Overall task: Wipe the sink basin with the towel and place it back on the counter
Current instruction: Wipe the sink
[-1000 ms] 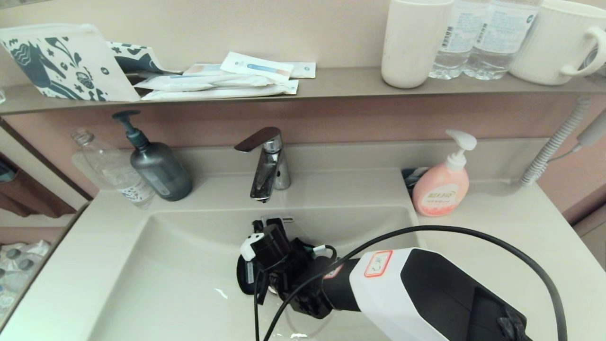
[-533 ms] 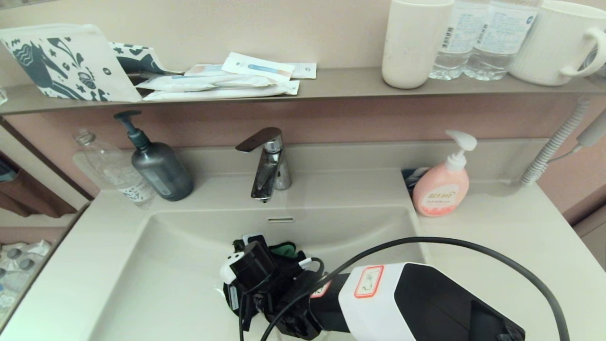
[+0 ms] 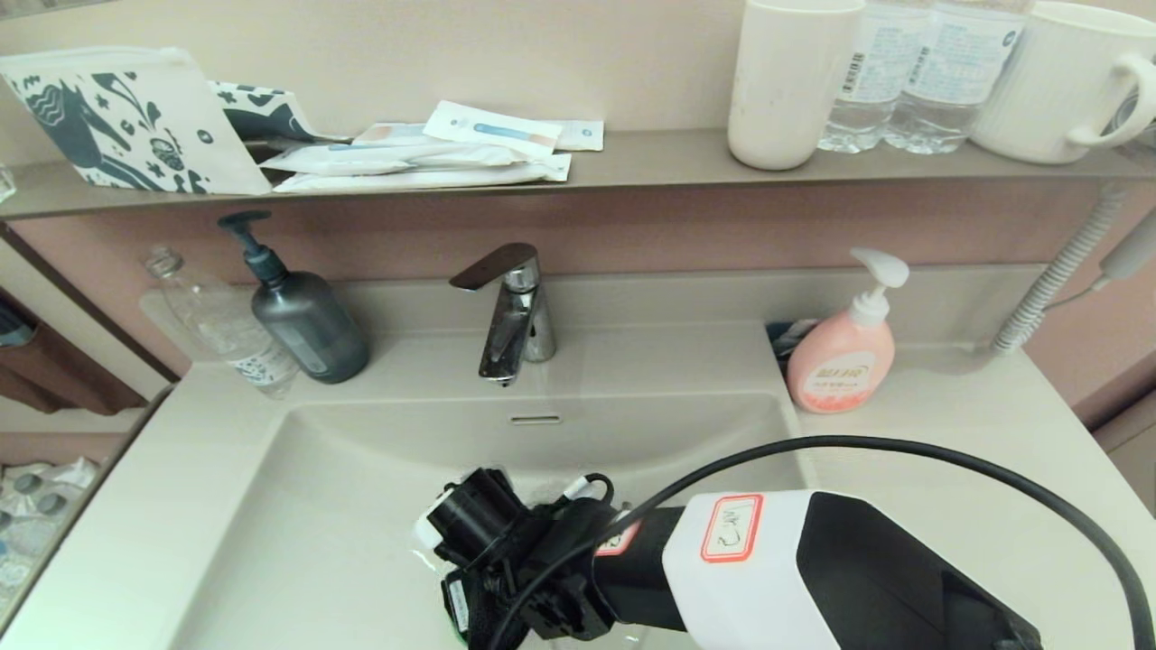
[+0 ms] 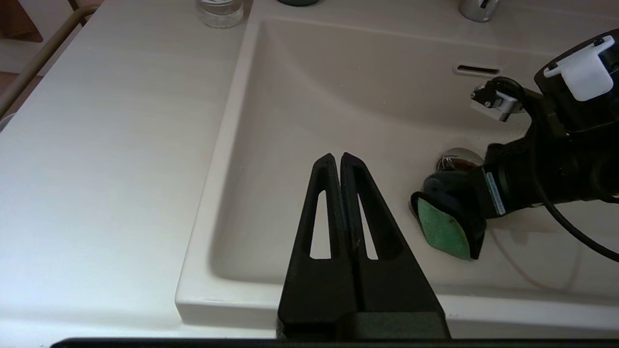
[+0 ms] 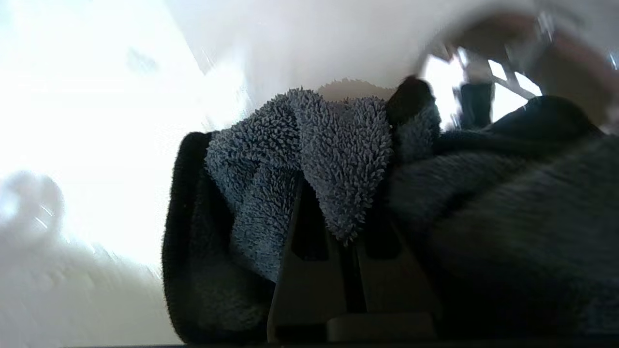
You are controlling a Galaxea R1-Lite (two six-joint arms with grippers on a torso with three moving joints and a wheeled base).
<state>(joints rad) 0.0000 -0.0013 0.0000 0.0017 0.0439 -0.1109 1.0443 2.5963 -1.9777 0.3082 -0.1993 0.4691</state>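
Note:
My right gripper (image 3: 470, 587) reaches down into the sink basin (image 3: 343, 506), near its front wall. It is shut on the towel (image 5: 309, 159), whose fluffy dark grey folds bunch over both fingers. In the left wrist view the towel (image 4: 449, 212) is pressed on the basin floor just in front of the chrome drain plug (image 4: 457, 157), and a green face shows on its lower fold. In the head view the towel is almost all hidden under the wrist. My left gripper (image 4: 337, 159) hangs shut and empty over the basin's front left. The counter (image 3: 948, 451) flanks the basin.
A chrome faucet (image 3: 510, 311) stands behind the basin above the overflow slot (image 3: 535, 419). A grey pump bottle (image 3: 302, 320) and a clear bottle (image 3: 221, 329) stand back left, a pink soap bottle (image 3: 844, 348) back right. The wall shelf (image 3: 632, 158) holds cups, bottles and packets.
My right gripper has dragged the towel from under the overflow slot toward the basin's front, slightly left. The slot now shows.

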